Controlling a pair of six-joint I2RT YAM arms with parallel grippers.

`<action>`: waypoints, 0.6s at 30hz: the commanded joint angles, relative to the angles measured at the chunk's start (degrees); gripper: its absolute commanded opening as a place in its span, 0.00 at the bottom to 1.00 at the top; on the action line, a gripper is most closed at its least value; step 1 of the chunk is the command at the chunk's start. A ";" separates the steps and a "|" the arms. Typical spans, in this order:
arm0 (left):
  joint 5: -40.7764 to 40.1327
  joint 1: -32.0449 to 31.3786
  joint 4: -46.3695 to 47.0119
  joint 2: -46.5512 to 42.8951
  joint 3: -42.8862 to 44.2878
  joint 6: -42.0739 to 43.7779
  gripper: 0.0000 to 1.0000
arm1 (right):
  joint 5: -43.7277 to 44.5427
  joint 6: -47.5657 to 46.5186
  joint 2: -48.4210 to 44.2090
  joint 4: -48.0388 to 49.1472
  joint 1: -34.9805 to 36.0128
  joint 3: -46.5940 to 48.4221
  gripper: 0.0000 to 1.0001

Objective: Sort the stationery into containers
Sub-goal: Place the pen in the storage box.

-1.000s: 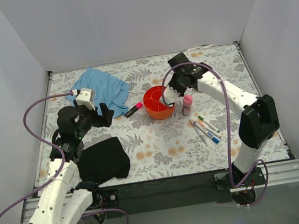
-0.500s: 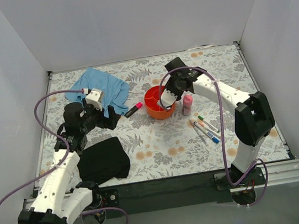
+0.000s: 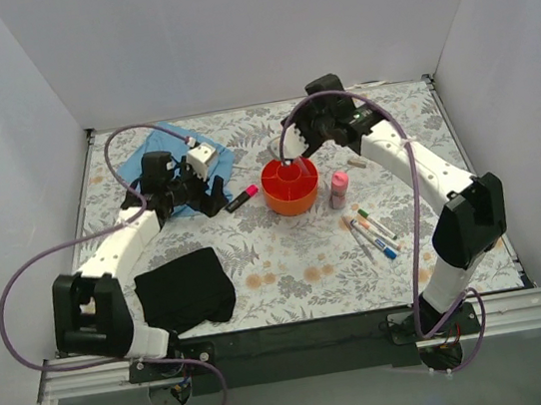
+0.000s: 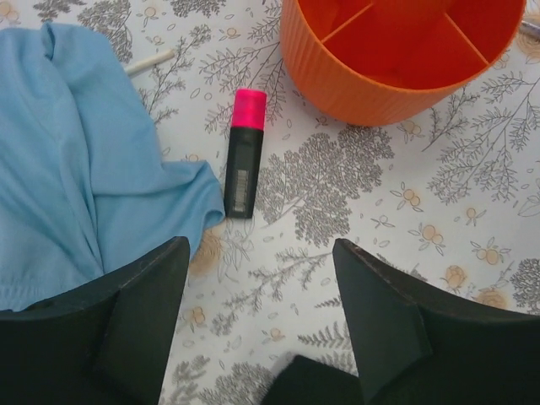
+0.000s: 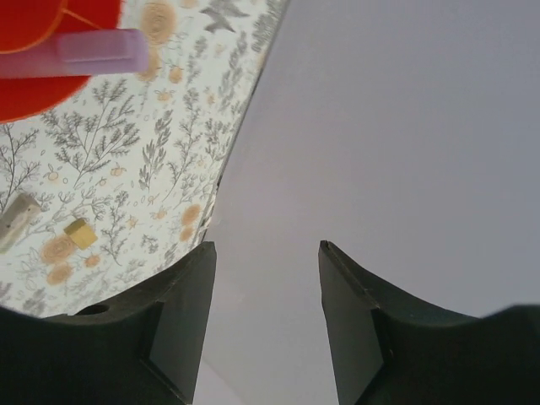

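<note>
- The orange bowl (image 3: pixel 291 191) stands mid-table. The overhead view gives you its place, and the left wrist view shows its ribbed wall and inner dividers close up.
- The lilac stick (image 5: pixel 84 52) is clear only in the right wrist view, where it crosses the bowl's rim. You cannot tell from any view which compartment it sits in.
- The pink highlighter (image 4: pixel 244 152) lies flat on the table (image 3: pixel 292 280), left of the bowl and apart from it. Its black end lies just beside the blue cloth (image 4: pixel 76 186).
- The small pink bottle (image 3: pixel 339 189) stands upright just right of the bowl. Only the overhead view shows it.
- The three markers (image 3: pixel 374 233) lie close together on the near side of the bottle. No wrist view shows them.
- A thin pale stick (image 4: pixel 150 62) lies at the blue cloth's far edge. You see it in the left wrist view.
- The left gripper (image 4: pixel 260 245) hovers just to the left of the highlighter. Its fingers are spread wide with nothing between them.
- The right gripper (image 5: pixel 267 246) hangs over the bowl's far side. Its fingers are parted and empty, and its camera looks mostly at the wall.
- The black cloth (image 3: pixel 185 288) lies at the near left, well apart from the bowl.
</note>
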 commanded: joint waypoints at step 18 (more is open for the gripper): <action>-4.92 -8.22 0.50 31.38 19.64 5.15 0.63 | -1.04 43.16 -17.72 12.83 -5.95 -18.08 0.59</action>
